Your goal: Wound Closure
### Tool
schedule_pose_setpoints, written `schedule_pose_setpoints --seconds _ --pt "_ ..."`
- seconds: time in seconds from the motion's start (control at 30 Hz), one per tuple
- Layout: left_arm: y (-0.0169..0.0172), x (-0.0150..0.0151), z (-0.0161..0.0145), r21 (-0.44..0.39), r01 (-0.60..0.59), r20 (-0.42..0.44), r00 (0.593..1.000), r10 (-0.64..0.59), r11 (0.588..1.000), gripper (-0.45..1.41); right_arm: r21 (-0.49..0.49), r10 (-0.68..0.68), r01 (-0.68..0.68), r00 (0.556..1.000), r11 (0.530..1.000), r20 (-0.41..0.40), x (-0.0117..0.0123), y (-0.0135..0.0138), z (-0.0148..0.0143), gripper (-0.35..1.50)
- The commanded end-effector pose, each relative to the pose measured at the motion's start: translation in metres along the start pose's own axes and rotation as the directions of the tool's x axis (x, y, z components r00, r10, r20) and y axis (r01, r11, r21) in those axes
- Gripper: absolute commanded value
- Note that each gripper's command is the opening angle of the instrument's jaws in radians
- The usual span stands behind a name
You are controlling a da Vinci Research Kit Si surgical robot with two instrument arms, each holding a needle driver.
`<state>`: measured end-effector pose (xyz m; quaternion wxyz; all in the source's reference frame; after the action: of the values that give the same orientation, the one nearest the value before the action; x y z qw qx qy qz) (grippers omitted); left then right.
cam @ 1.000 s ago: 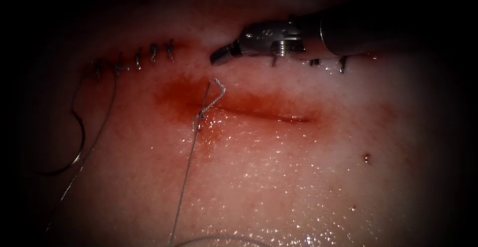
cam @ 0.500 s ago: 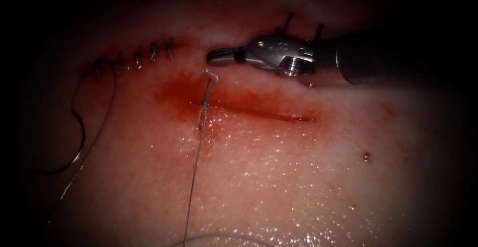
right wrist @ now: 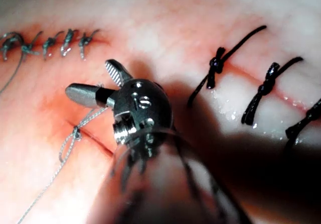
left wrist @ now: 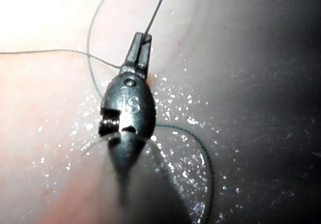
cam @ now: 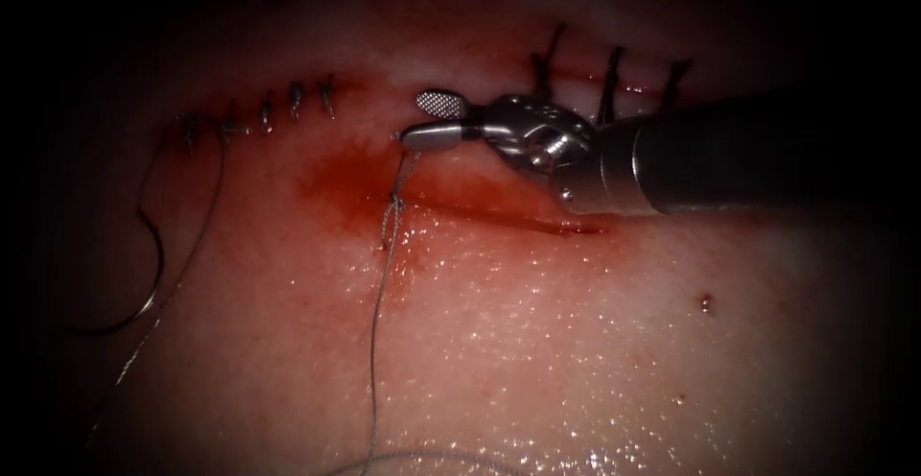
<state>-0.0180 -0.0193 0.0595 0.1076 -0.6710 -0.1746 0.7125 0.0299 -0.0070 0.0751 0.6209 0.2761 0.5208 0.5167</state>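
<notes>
Lying on pale glistening tissue [cam: 537, 342], the thin curved steel needle [cam: 144, 274] is seen at the endoscope frame's left, held by neither tool. Grey braided thread [cam: 379, 294] is knotted at the reddened cut [cam: 499, 217]. Spread jaws are shown by the right silver tool [cam: 427, 119] around the thread's upper end. Thread is clamped by the left dark tool [left wrist: 141, 40].

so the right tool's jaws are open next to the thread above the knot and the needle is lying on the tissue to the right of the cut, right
Not quite: the needle lies on the tissue to the left of the cut, as the endoscope view shows. The right tool does have its jaws open next to the thread above the knot.
</notes>
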Motion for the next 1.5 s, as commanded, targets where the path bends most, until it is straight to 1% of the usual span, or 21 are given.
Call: schedule_pose_setpoints --seconds 0.03,0.13,0.17,0.2,0.37,0.53,0.6,0.73,0.87,0.93,0.97,1.0,1.03,1.07,1.1,1.2,1.23,1.33,1.4,1.5 --pt "0.0008 -0.0008 0.0005 -0.004 0.005 0.0 1.0 -0.005 1.0 -0.45 -0.002 0.009 -0.009 1.0 1.0 0.003 -0.001 0.0003 0.0012 1.33" --pt "0.0008 -0.0008 0.0004 -0.005 0.005 0.0 1.0 -0.005 1.0 -0.45 -0.006 0.032 -0.032 0.999 0.999 0.003 -0.0015 0.0007 0.0015 1.31" --pt "0.0008 -0.0008 0.0004 -0.005 0.005 0.0 1.0 -0.005 1.0 -0.45 -0.008 0.03 -0.03 1.0 1.0 0.01 -0.0016 0.0007 0.0015 1.31" --pt "0.0008 -0.0008 0.0004 -0.006 0.005 0.0 1.0 -0.005 1.0 -0.45 -0.026 0.026 -0.025 0.999 0.999 0.033 -0.0018 0.0009 0.0015 1.31" --pt "0.0008 -0.0008 0.0004 -0.005 0.004 0.0 1.0 -0.004 1.0 -0.45 -0.043 0.023 -0.021 0.998 0.999 0.057 -0.0026 0.0012 0.0014 1.31" --pt "0.0009 -0.0009 0.0004 -0.004 0.003 0.001 1.0 -0.003 1.0 -0.45 -0.045 0.037 -0.032 0.994 0.998 0.102 -0.0041 0.0016 0.0016 1.28" --pt "0.001 -0.0009 0.0004 -0.004 0.003 0.001 1.0 -0.003 1.0 -0.45 -0.043 0.031 -0.027 0.994 0.999 0.107 -0.0045 0.0017 0.0017 1.26" --pt "0.001 -0.001 0.0004 -0.004 0.002 0.001 1.0 -0.002 1.0 -0.45 -0.04 0.041 -0.037 0.993 0.998 0.114 -0.0047 0.0018 0.002 1.25" --pt "0.0011 -0.0011 0.0003 -0.005 0.001 0.001 1.0 -0.001 1.0 -0.45 -0.034 0.05 -0.046 0.992 0.998 0.12 -0.0046 0.0016 0.0023 1.16" --pt "0.0011 -0.0011 0.0002 -0.006 0.001 0.001 1.0 -0.001 1.0 -0.45 -0.038 0.063 -0.058 0.99 0.998 0.125 -0.0046 0.0015 0.0022 0.91" --pt "0.0011 -0.0011 0.0002 -0.006 0.001 0.001 1.0 -0.001 1.0 -0.45 -0.04 0.064 -0.059 0.989 0.997 0.131 -0.0045 0.0014 0.002 0.35" --pt "0.0011 -0.0011 0.0001 -0.007 0.001 0.001 1.0 -0.001 1.0 -0.45 -0.042 0.065 -0.06 0.988 0.997 0.137 -0.0044 0.0014 0.0019 -0.15" --pt "0.0012 -0.0011 0.0001 -0.007 0.001 0.001 1.0 -0.001 1.0 -0.45 -0.054 0.068 -0.06 0.986 0.997 0.154 -0.0043 0.0013 0.0016 -0.35" --pt "0.0012 -0.0011 0.0 -0.007 0.001 0.001 1.0 -0.001 1.0 -0.45 -0.064 0.071 -0.061 0.984 0.996 0.165 -0.0042 0.0012 0.0014 -0.35" --pt "0.0012 -0.0011 0.0 -0.008 0.001 0.001 1.0 -0.001 1.0 -0.45 -0.078 0.074 -0.062 0.985 0.995 0.156 -0.0038 0.0011 0.0014 -0.35" --pt "0.0014 -0.0013 0.0 -0.007 -0.001 0.002 1.0 0.001 1.0 -0.45 -0.067 0.074 -0.068 0.992 0.995 0.102 -0.0029 0.001 0.0013 -0.35" --pt "0.0015 -0.0013 0.0001 -0.006 -0.002 0.002 1.0 0.002 1.0 -0.45 -0.056 0.068 -0.064 0.996 0.996 0.064 -0.0023 0.0009 0.0013 -0.35" --pt "0.0016 -0.0014 0.0003 -0.004 -0.004 0.003 1.0 0.004 1.0 -0.45 -0.045 -0.002 0.002 1.0 0.999 -0.01 -0.0006 0.0005 0.0011 -0.35" --pt "0.0017 -0.0014 0.0003 -0.003 -0.003 0.004 1.0 0.003 1.0 -0.45 -0.035 -0.054 0.052 0.998 0.998 -0.044 0.0004 0.0002 0.001 -0.35" --pt "0.0017 -0.0012 0.0004 -0.002 -0.002 0.003 1.0 0.002 1.0 -0.45 -0.036 -0.158 0.156 0.985 0.987 -0.071 0.0017 -0.0004 0.0008 -0.35"
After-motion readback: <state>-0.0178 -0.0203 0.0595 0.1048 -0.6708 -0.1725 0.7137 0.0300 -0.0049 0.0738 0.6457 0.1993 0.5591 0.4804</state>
